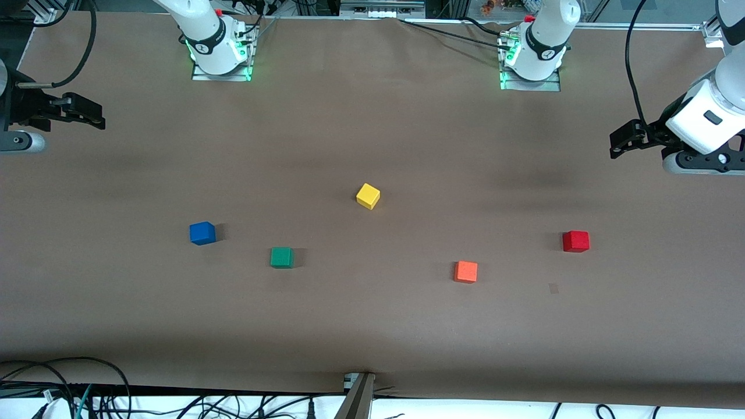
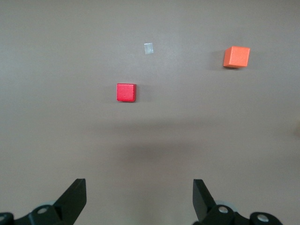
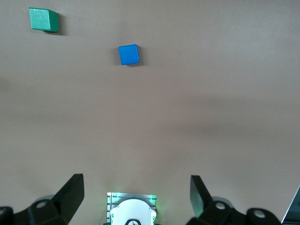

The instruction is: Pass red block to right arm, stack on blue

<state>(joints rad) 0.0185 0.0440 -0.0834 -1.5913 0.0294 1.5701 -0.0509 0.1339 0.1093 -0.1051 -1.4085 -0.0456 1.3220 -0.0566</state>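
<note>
Overhead, both open grippers, left gripper (image 2: 138, 199) and right gripper (image 3: 136, 197), hang at table (image 1: 372, 326) ends.

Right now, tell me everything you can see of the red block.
The red block is a small, plain, matte cube of solid red, sitting flat on the brown table at the left arm's end. Nothing touches it. The orange cube lies apart from it, nearer the front camera. The left wrist view shows it ahead of the open left claw.
</note>
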